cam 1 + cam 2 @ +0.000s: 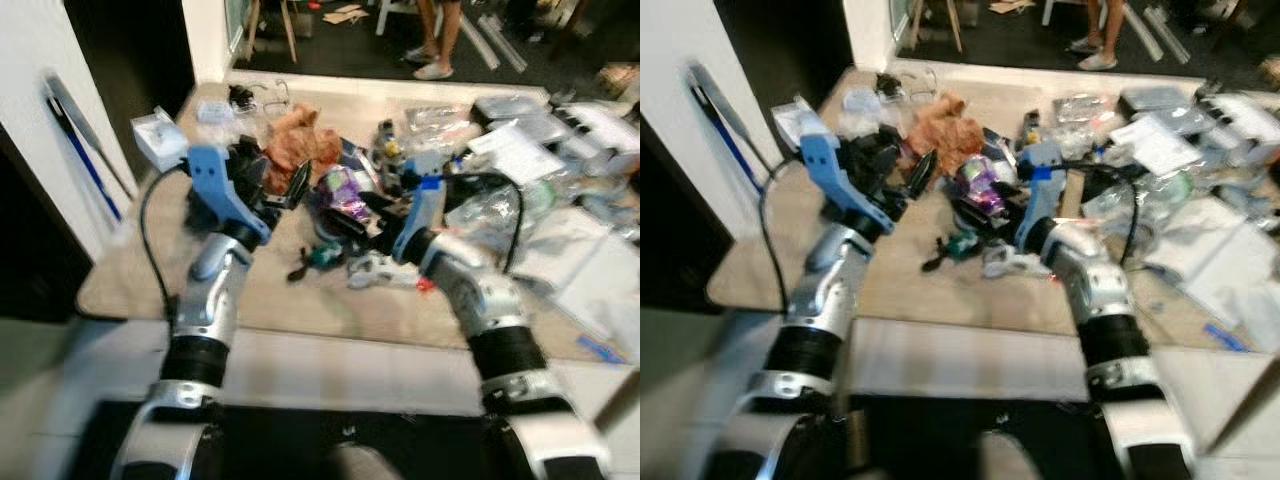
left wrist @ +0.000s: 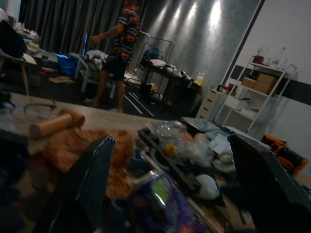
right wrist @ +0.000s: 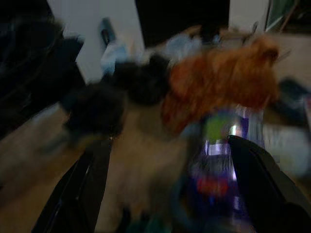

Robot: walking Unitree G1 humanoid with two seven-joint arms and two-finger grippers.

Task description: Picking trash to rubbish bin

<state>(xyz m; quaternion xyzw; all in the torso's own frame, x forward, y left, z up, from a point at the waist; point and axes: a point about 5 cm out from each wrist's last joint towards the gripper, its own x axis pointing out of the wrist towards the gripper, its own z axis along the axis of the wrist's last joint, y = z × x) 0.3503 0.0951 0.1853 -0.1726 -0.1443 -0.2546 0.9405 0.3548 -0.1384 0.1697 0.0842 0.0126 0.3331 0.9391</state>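
Note:
A heap of trash lies on the beige surface point(image 1: 300, 300) before me. In its middle sits a shiny purple wrapper point(image 1: 345, 190), which also appears between the fingers in the right wrist view as the purple wrapper point(image 3: 218, 165). Behind it is a crumpled orange-brown paper wad point(image 1: 300, 145). My left gripper point(image 1: 290, 185) is held open just left of the wrapper, near the wad, with nothing between its fingers point(image 2: 92, 179). My right gripper point(image 1: 360, 215) is open too, just right of the wrapper and pointing at it. Its view is blurred.
A white box point(image 1: 160, 140) and glasses point(image 1: 270, 95) lie at the back left. Clear plastic bags and papers point(image 1: 520, 150) cover the right side. A small teal item point(image 1: 320, 258) lies near the front. A person point(image 1: 435, 40) stands beyond the far edge. A blue-handled tool point(image 1: 80, 150) leans on the left wall.

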